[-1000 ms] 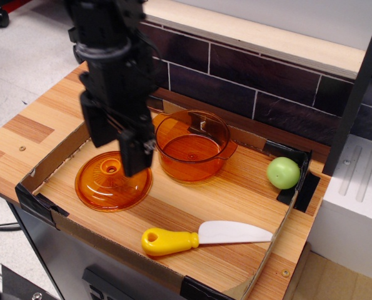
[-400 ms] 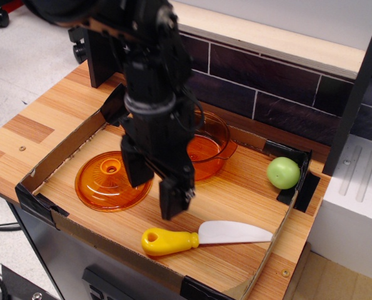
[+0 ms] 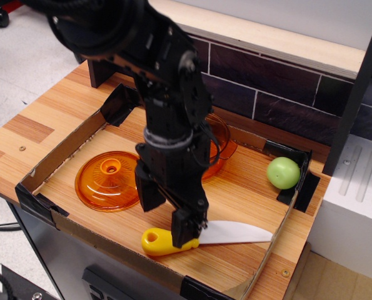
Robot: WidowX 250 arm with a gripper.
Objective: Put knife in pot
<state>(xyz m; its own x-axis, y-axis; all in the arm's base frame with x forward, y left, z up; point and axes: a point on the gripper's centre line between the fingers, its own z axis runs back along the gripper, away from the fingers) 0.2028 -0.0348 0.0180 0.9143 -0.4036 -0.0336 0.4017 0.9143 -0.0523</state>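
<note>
The knife lies flat near the front edge of the tray, its yellow handle (image 3: 155,242) to the left and its white blade (image 3: 236,233) pointing right. My black gripper (image 3: 167,212) is open and hangs right over the handle; one finger (image 3: 186,228) covers the handle's right end, the other finger (image 3: 147,190) stands behind it. The orange transparent pot (image 3: 220,147) sits at the back of the tray, mostly hidden behind my arm.
An orange domed lid (image 3: 107,180) with a knob lies at the left of the tray. A green ball (image 3: 283,172) sits in the right corner. Low cardboard walls (image 3: 54,159) ring the wooden tray. A dark tiled wall stands behind.
My gripper has moved from above the lid, forward and right, and come down over the knife's handle. The knife, pot, lid and ball have not moved.
</note>
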